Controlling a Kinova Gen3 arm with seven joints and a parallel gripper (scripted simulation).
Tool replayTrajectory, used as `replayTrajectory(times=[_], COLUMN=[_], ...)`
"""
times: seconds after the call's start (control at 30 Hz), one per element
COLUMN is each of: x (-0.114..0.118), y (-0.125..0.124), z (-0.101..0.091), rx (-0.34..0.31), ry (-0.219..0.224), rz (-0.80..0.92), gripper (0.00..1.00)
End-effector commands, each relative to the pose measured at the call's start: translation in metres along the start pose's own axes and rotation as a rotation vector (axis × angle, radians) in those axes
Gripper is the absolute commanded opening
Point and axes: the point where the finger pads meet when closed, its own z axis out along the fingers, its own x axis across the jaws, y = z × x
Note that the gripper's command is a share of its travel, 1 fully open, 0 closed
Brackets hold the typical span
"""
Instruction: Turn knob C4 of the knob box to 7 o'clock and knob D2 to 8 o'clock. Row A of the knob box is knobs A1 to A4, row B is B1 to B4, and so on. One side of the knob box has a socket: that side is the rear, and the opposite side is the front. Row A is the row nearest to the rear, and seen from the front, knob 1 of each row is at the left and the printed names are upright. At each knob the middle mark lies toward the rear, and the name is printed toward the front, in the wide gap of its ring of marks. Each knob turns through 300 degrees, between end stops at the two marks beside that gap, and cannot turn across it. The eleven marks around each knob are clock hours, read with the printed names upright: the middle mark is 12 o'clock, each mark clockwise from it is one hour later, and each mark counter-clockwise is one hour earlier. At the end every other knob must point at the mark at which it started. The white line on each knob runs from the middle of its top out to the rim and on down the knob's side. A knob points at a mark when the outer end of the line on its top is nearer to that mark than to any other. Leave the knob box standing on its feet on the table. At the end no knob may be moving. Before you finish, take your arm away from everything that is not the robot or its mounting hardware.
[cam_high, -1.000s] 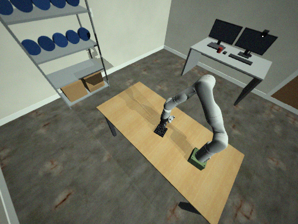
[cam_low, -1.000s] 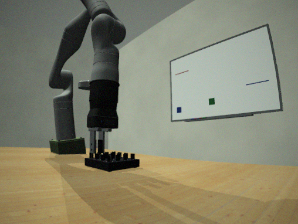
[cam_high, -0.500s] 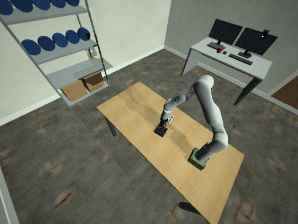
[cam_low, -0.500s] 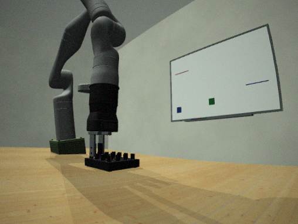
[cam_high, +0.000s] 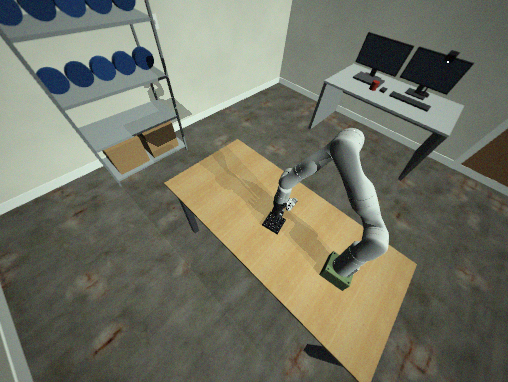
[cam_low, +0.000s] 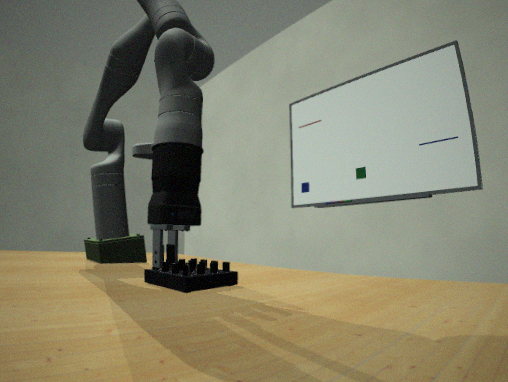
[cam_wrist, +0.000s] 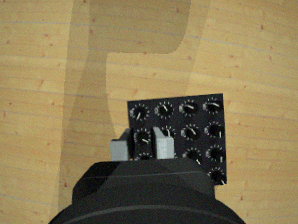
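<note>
- Knob D2 (cam_wrist: 143, 136) appears directly below and between your gripper's two fingers, in the row at the box's front edge; the gripper (cam_high: 278, 215) (cam_low: 165, 265) (cam_wrist: 142, 138) stands upright over it.
- Your fingers are part-way open, one toward the front side and one toward the rear; you can see no clamp on the knob, though contact is too small to tell.
- By the printed names, front looks to be leftward in the wrist view, so row A lies at the right and knob 1 at the top.
- D2's white line points down and right there, about 1 or 2 o'clock; you probably need to close, then turn it counter-clockwise through 12 to 8.
- C4 should lie one row rearward and two places further along; your gripper hides it, so you cannot tell its setting.
- The knob box (cam_high: 272, 230) (cam_low: 212, 281) (cam_wrist: 202, 119) sits flat on the table (cam_high: 225, 170) (cam_low: 75, 325) (cam_wrist: 40, 50); watch the finger beside row C.
</note>
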Motion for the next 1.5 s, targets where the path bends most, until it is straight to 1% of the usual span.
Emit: replayTrajectory(times=[0.0, 0.7, 0.73, 1.47], x=[0.0, 0.0, 0.0, 0.0], y=[0.0006, 0.0006, 0.0006, 0.0006], z=[-0.0007, -0.0007, -0.0007, -0.0007], rx=[-0.002, -0.002, -0.002, -0.002], ry=[0.0, 0.0, 0.0, 0.0], rz=[0.0, 0.0, 0.0, 0.0], gripper=[0.46, 0.46, 0.3, 0.3])
